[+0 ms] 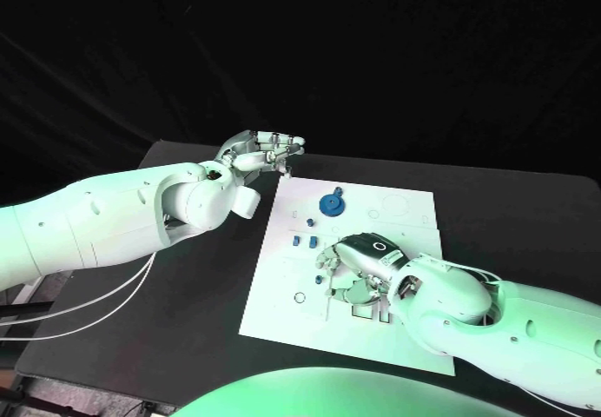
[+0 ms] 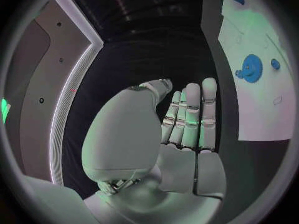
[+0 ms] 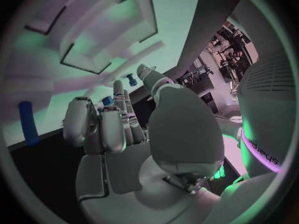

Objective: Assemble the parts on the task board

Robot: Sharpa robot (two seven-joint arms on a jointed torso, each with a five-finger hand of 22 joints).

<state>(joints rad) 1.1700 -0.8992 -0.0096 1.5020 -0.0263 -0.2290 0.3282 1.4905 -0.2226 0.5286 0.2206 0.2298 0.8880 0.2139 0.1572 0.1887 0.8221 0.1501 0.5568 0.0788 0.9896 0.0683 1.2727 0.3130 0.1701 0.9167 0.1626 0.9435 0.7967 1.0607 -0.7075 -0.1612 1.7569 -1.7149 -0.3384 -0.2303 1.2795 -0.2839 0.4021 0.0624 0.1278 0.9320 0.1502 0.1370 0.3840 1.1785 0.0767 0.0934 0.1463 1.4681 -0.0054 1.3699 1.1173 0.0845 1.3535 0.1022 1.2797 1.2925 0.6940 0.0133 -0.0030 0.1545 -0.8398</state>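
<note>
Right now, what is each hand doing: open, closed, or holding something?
Left hand: open, holds nothing, beyond the task board's far left corner.
Right hand: over the board; whether it holds a part cannot be told.

White board (image 1: 376, 326) lies flat at centre frame; a round blue gear (image 1: 332, 204) sits near its top, small blue parts (image 1: 297, 241) below.
</note>
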